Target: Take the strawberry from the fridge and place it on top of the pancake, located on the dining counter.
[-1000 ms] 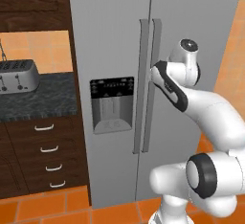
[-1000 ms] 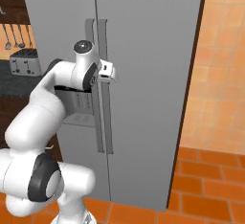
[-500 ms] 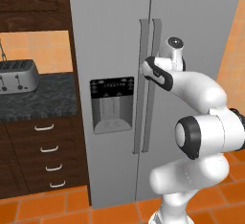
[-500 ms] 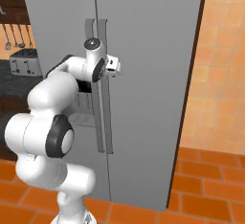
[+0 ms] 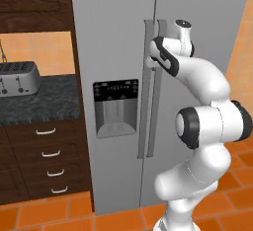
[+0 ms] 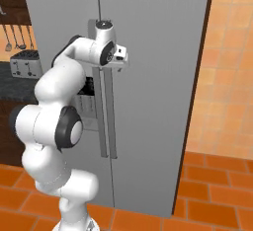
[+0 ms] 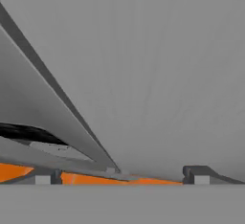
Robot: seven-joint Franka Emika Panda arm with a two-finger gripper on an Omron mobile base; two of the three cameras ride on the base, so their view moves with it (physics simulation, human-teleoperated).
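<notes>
Readable text: none that I can make out in any of my views.
Tall grey two-door fridge (image 5: 118, 42): I see no brand, label or number on its doors.
Black water-dispenser panel (image 5: 115, 107): its top strip carries a row of small pale marks, too small for me to read.
Silver slotted toaster (image 5: 18, 75): it has small dark knobs on the front, with no lettering I can tell.

The tall grey fridge (image 5: 118, 77) stands apparently shut, handles upright.
</notes>
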